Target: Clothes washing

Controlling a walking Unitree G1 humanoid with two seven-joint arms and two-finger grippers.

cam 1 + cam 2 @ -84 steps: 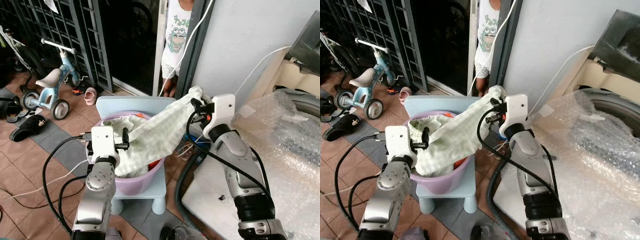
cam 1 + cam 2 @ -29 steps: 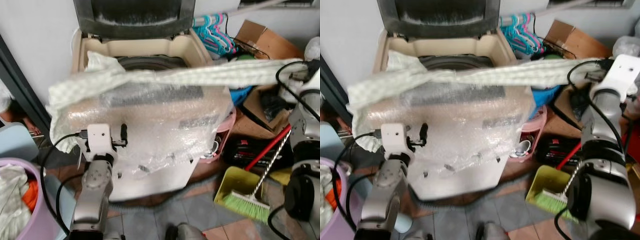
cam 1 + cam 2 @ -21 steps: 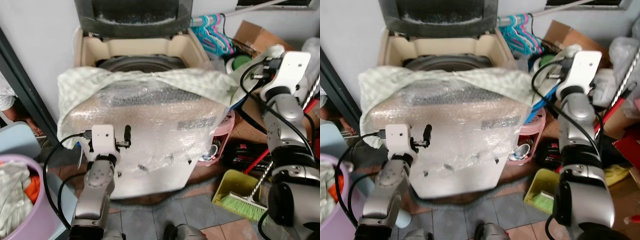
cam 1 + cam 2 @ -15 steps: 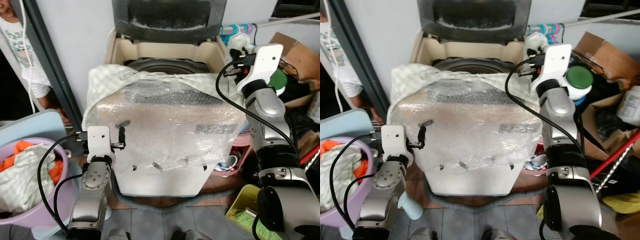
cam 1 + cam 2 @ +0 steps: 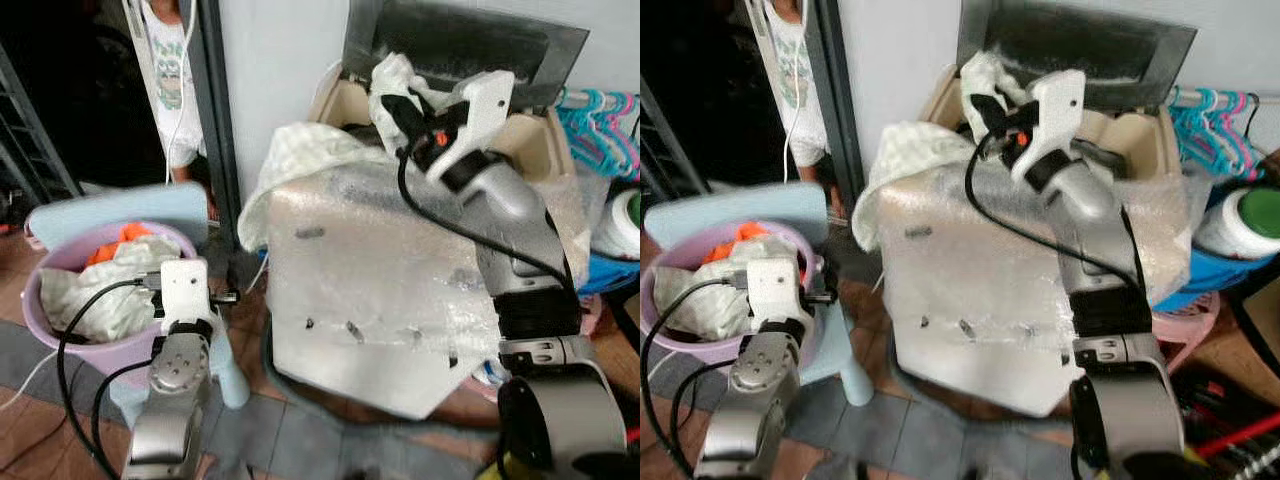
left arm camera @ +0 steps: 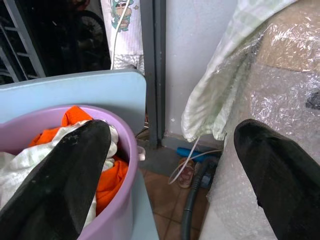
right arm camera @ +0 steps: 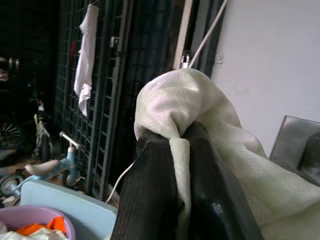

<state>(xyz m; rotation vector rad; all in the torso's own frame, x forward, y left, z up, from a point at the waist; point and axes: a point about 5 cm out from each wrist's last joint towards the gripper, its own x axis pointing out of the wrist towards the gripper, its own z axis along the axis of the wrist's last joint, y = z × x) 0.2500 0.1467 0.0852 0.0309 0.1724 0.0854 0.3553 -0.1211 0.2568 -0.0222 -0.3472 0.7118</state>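
My right gripper (image 5: 398, 105) is shut on a pale green checked cloth (image 5: 290, 160), held up over the open top of the washing machine (image 5: 400, 300), which is wrapped in bubble plastic. The cloth trails from the fingers (image 7: 165, 200) down over the machine's left side by the opening. My left gripper (image 6: 170, 165) is open, low in front of the purple laundry basket (image 5: 60, 345), which holds white and orange clothes (image 6: 105, 175). The machine's dark lid (image 5: 450, 45) stands raised.
The basket sits on a light blue stool (image 5: 110, 210). A person in a white printed shirt (image 5: 175, 70) stands in the dark doorway at the back left. Coloured hangers (image 5: 1205, 110) and a green-capped bottle (image 5: 1240, 225) lie at the right. A grey hose (image 6: 192, 200) runs along the floor.
The camera has swung left, bringing the basket and doorway back into view. My right gripper has carried the cloth's end from the machine's right side to above its opening.
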